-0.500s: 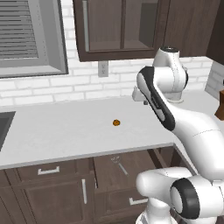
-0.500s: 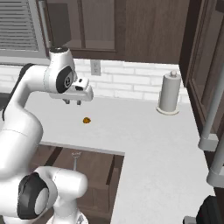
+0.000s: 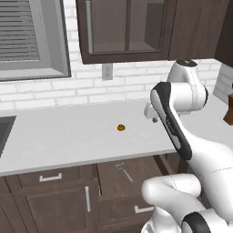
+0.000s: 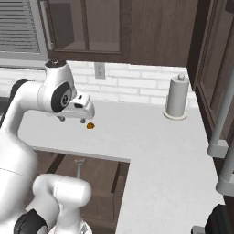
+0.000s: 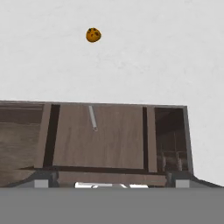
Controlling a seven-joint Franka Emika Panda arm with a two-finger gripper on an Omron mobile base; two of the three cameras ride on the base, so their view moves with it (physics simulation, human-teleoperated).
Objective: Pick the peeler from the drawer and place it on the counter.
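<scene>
Task barely begun, by my read: only the open drawer counts as done. The shallow dark-brown wooden drawer (image 3: 123,175) stands pulled out below the front edge of the wide, smooth white slab counter (image 3: 68,136), and the small thin silver-grey metal peeler (image 3: 123,169) lies flat on the drawer floor, untouched, w/ its forked head toward the counter edge. Also seen in the right base view: peeler (image 4: 79,165) inside the drawer (image 4: 91,178), just under the counter (image 4: 155,151) lip. In the hand view only its slim handle (image 5: 92,117) pokes out from beneath the counter (image 5: 153,57) edge, on the drawer (image 5: 109,140) floor.

Left to do: come down into the drawer, grip peeler, lift it out, set it on the counter. So approx. all of the pick & place remains.

Gripper (image 4: 73,120): hangs well above the drawer, just in front of the counter's edge, in front of and higher than the small round orange-brown object (image 4: 90,125) that sits on the counter. It holds nothing & touches nothing. How far the fingers are spread — wide open; tips far apart in the hand view.
</scene>
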